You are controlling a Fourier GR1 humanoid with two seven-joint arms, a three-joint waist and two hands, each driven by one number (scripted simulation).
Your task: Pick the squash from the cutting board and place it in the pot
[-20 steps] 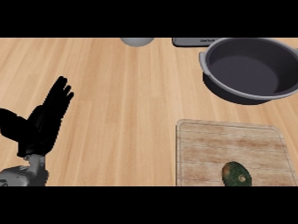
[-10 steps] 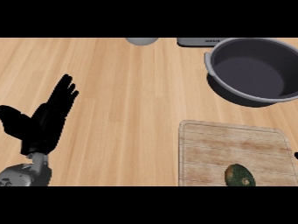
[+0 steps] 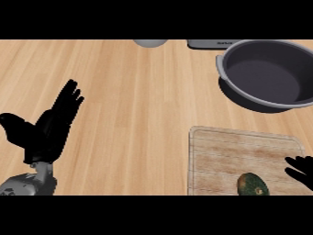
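A dark green squash point(image 3: 251, 185) lies on the pale wooden cutting board point(image 3: 240, 151) at the lower right, near the view's lower edge. My right hand point(image 3: 312, 173) shows at the right edge, just right of the squash, its fingers straight and spread over the board's right side, apart from the squash. A dark grey pot point(image 3: 274, 73) with nothing visible inside stands at the upper right, beyond the board. My left hand point(image 3: 47, 128) rests open at the lower left, fingers pointing up.
A grey rounded object point(image 3: 150, 42) and a dark flat appliance edge point(image 3: 209, 43) sit at the counter's far edge. Bare wooden counter point(image 3: 138, 105) spreads between my left hand and the board.
My right hand has come further into view at the lower right, moving up and left over the board toward the squash. The left hand has barely shifted.
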